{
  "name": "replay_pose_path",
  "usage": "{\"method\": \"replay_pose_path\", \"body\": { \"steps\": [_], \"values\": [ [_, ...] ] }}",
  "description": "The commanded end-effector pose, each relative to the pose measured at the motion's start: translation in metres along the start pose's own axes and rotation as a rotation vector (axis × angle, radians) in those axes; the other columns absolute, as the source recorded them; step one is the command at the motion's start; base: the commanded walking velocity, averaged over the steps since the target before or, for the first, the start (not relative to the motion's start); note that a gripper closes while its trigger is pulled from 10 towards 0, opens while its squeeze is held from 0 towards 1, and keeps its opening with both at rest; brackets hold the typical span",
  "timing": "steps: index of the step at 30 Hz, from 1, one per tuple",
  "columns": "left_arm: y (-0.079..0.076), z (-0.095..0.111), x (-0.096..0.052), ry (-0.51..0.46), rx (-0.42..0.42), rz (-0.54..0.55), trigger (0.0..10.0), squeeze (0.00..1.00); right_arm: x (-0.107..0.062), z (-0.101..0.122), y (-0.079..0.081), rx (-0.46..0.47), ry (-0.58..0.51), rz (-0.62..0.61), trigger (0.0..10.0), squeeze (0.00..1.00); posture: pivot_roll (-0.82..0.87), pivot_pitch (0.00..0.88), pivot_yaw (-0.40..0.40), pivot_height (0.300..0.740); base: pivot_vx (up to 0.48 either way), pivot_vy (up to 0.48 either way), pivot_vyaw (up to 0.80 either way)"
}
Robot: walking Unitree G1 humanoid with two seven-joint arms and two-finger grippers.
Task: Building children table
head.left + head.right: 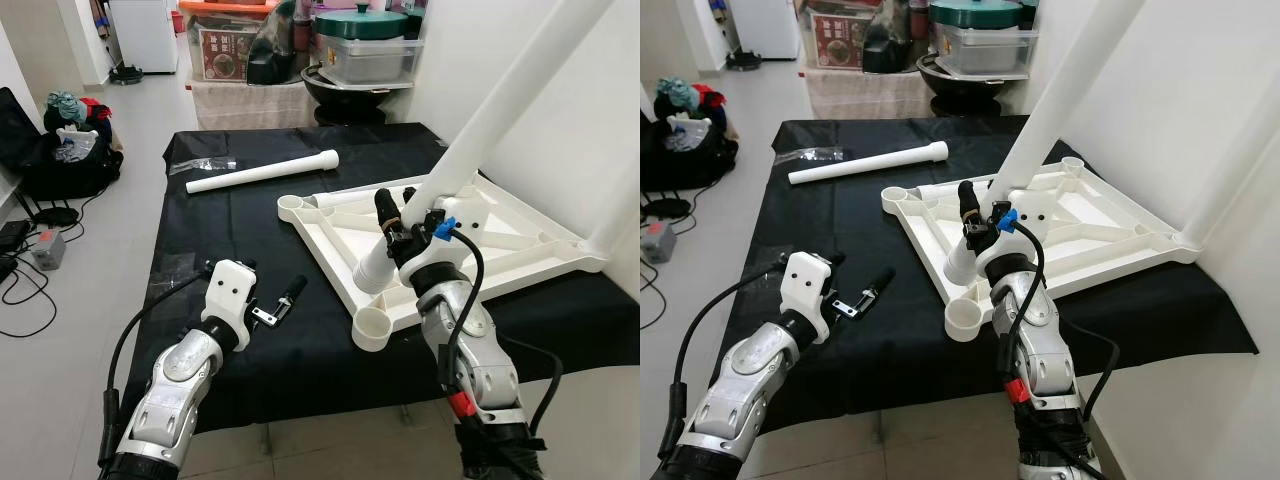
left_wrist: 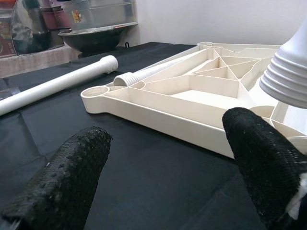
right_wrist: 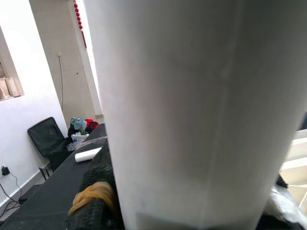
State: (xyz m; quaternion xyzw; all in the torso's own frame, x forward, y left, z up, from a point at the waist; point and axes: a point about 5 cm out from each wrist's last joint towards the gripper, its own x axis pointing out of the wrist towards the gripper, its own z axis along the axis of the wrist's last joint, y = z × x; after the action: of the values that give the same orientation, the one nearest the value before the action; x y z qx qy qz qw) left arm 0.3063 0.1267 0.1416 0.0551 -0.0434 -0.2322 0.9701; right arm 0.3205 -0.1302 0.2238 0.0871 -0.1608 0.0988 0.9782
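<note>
Right gripper point(image 1: 398, 215) clamped on a white table leg point(image 1: 470, 140), tilted, threaded end just above the upturned white frame point(image 1: 500, 245). Left gripper point(image 1: 272, 296) hovering beside it over the black-covered tabletop point(image 1: 230, 220), fingers point(image 2: 72, 177) apart. Second leg point(image 1: 262, 173) lying farther back.

Bare black cloth point(image 1: 200, 230) left of tabletop point(image 1: 500, 235) gives room; loose leg point(image 1: 262, 174) blocks far side.

Tabletop: white plastic upside-down tabletop point(image 1: 440, 235) lies on the black-covered bench point(image 1: 230, 230), right half.
Loose leg: long white plastic tube point(image 1: 262, 173) lies behind-left of it.
</note>
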Motion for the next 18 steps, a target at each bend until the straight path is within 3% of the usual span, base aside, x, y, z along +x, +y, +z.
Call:
{"method": "replay_pose_path", "body": {
  "steps": [1, 7, 18],
  "values": [
    [-0.0025, 0.0007, 0.0030, -0.005, 0.010, -0.016, 10.0, 0.00, 0.0007, 0.0036, -0.0001, -0.006, -0.010, -0.001, 10.0, 0.00, -0.03, 0.000, -0.042, 0.740, 0.000, 0.000, 0.00],
    [-0.0081, -0.0013, 0.0042, -0.001, 0.002, -0.033, 10.0, 0.00, -0.0046, 0.0005, -0.0050, -0.008, 0.001, -0.024, 10.0, 0.00, -0.03, 0.000, -0.038, 0.740, 0.000, 0.000, 0.00],
    [-0.0096, -0.0039, 0.0020, 0.004, -0.008, -0.026, 10.0, 0.00, -0.0025, -0.0015, 0.0010, -0.014, 0.012, 0.000, 10.0, 0.00, -0.04, 0.000, -0.043, 0.740, 0.000, 0.000, 0.00]
  ]
}}
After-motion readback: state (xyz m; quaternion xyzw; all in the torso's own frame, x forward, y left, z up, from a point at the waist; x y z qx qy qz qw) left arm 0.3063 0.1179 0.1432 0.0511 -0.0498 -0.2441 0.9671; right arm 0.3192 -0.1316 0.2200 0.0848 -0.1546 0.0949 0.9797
